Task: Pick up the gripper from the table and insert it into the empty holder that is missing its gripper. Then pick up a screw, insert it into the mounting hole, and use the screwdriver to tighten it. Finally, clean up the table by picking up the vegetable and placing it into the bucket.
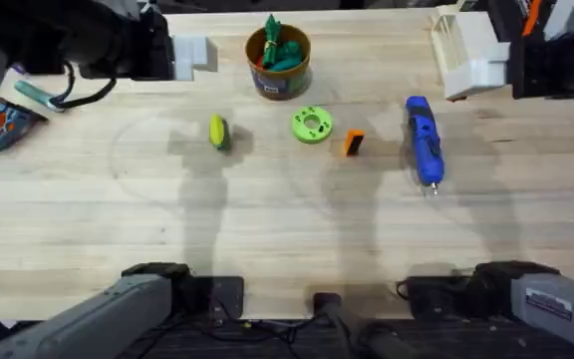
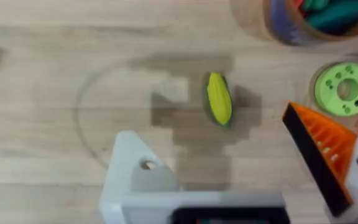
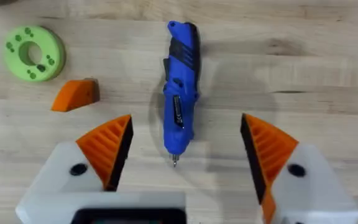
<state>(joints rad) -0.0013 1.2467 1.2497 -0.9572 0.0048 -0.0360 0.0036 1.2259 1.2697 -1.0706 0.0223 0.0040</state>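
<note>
My right pincer hangs spread wide above the screwdriver, whose metal bit points back at my fingers.

The screwdriver's long axis runs front to back on the wood table. The small orange block lies between it and the green disc. My left pincer is apart, with 1 bare white holder, mounting hole visible. The yellow-green vegetable lies lengthwise. The round bucket holds green leafy toys.
</note>
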